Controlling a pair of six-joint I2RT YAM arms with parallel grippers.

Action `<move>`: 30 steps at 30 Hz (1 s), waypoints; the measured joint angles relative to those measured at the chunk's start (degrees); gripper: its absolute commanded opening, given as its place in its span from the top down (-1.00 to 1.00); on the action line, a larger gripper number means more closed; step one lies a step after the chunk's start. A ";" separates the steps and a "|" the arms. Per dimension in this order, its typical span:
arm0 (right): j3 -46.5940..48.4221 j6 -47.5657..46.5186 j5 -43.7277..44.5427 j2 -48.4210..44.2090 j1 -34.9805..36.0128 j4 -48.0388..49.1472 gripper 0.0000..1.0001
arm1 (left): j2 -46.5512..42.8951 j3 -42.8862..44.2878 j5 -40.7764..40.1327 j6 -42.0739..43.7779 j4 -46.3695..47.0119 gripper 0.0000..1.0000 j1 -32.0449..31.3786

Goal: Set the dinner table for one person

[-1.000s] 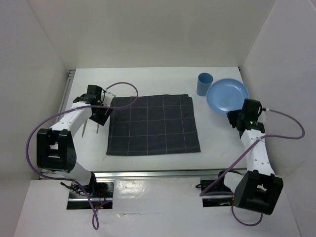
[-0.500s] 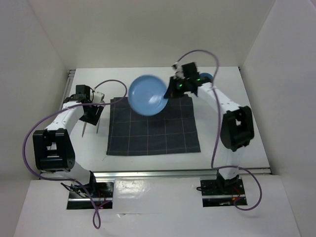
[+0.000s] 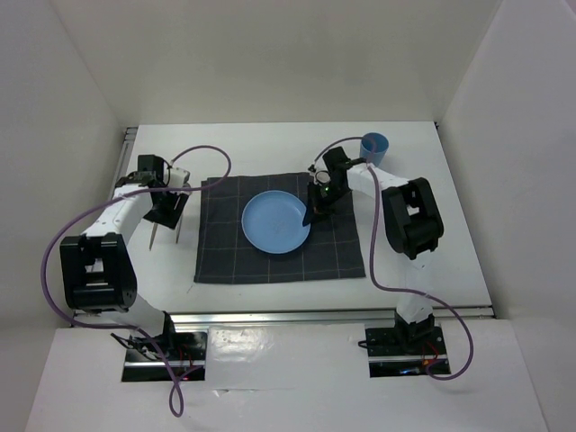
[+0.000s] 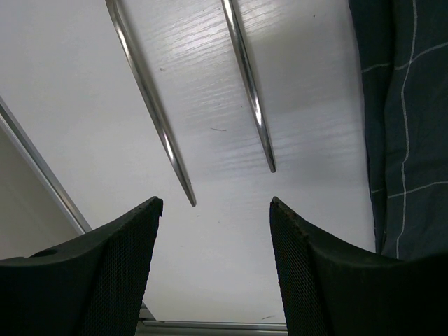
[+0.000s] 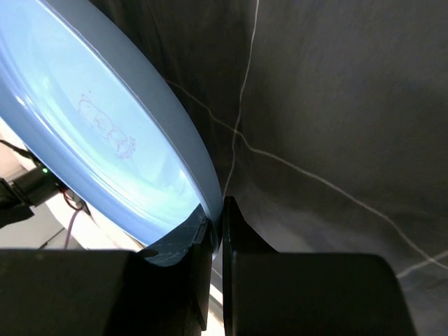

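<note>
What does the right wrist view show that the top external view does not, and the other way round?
Only the right wrist view makes plain that the right end effector is pinching the rim of the blue plate, and it shows a faint drawing on the plate. Only the top external view shows the blue cup and the left end effector above two metal utensils beside the checked cloth. Both show the plate and the cloth.

Bright, even overhead light casts soft shadows; glare streaks the dinner table (image 4: 199,77).
</note>
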 measured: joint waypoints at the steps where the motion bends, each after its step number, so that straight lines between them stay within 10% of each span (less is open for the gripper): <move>1: 0.00 0.00 0.28 0.20 0.37 -0.52 1.00 | 0.17 0.00 -0.02 0.00 0.02 -0.41 0.00; 17: 0.00 1.31 6.88 1.62 4.07 -4.11 1.00 | 1.77 0.28 -0.02 0.02 0.02 -0.41 0.00; 19: -0.02 1.46 6.88 1.62 4.07 -4.13 0.75 | 1.77 0.28 0.00 0.04 0.00 -0.41 0.00; 21: -0.04 1.84 6.97 1.62 4.07 -4.22 -0.16 | 1.77 0.28 -0.02 0.02 0.00 -0.41 0.00; 24: 0.00 2.64 6.10 0.63 3.98 -4.24 -0.61 | 1.77 0.31 -0.04 0.13 0.00 -0.41 0.00; 30: 0.33 2.19 10.47 -2.43 4.17 -6.25 -0.69 | 4.59 4.79 0.87 0.35 -1.55 -0.41 0.02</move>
